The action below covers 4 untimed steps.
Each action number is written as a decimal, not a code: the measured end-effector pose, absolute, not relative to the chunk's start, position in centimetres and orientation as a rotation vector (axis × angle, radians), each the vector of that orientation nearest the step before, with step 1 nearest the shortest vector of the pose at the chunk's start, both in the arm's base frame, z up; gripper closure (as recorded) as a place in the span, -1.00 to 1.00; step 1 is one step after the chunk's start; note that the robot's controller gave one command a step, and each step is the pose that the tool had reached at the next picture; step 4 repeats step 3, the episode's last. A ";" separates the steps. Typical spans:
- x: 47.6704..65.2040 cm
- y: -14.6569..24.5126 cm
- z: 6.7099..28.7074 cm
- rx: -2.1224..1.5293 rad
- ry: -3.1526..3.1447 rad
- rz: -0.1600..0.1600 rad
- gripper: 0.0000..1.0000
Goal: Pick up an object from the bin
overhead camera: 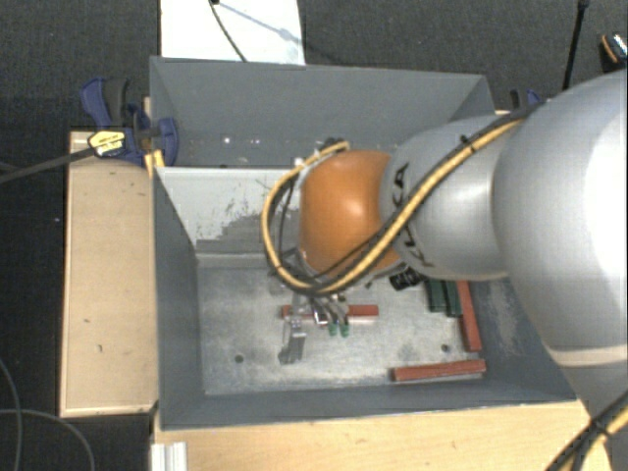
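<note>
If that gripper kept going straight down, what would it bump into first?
Probably the reddish-brown bar lying right under the gripper, then the bin floor; depth is hard to judge.

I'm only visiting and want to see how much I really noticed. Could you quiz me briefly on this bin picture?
1. True or false: the gripper is low in the bin, right at a short reddish-brown stick lying on the floor.
2. Which thing lies closest to the view's bottom edge? A) the long reddish-brown bar B) the dark green block C) the black piece
3. Fill in: the rounded wrist cover above the gripper is ___ in colour.

Key: 1 true; 2 A; 3 orange.
</note>
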State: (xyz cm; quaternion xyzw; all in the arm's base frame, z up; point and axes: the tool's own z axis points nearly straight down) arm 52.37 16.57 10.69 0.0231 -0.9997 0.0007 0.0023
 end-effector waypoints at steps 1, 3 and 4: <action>55.3 8.8 7.6 0.076 -3.140 0.007 -1.00; 53.6 8.1 25.5 0.020 -3.152 -0.003 1.00; 53.6 8.1 25.5 0.020 -3.152 -0.003 1.00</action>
